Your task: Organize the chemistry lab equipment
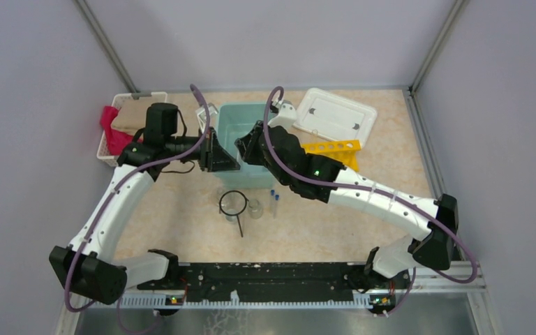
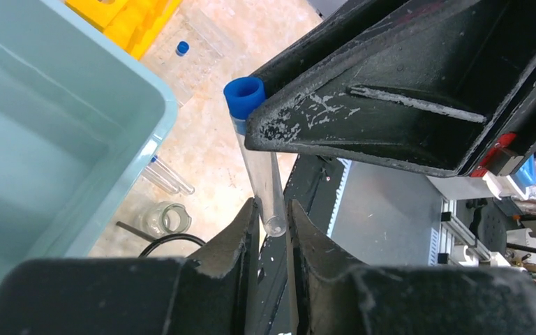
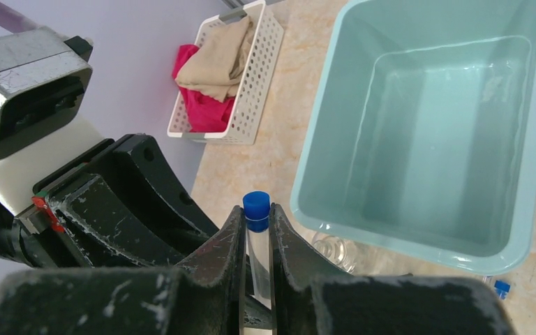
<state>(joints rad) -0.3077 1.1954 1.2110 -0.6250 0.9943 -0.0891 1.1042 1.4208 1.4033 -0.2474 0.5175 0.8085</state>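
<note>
Test tube with a blue cap hangs in the air between the two arms, over the teal bin. The right pincer is clamped on the test tube right under the cap. The left pincer has its fingers pressed on either side of the round clear bottom end, so the thing is gripped at both ends.

Down on the bench, at 6 o'clock of the bin, there's the black wire ring with a beaker showing inside its loop. The second beaker sits just beside it at 3 o'clock. Two more capped tubes lie side by side a bit further toward 3.

The yellow rack is at 3 o'clock of the bin, partly hidden by the right arm, with a white lid right behind it at 12. The white basket of red and tan cloths is off at 9 o'clock, by the wall.
</note>
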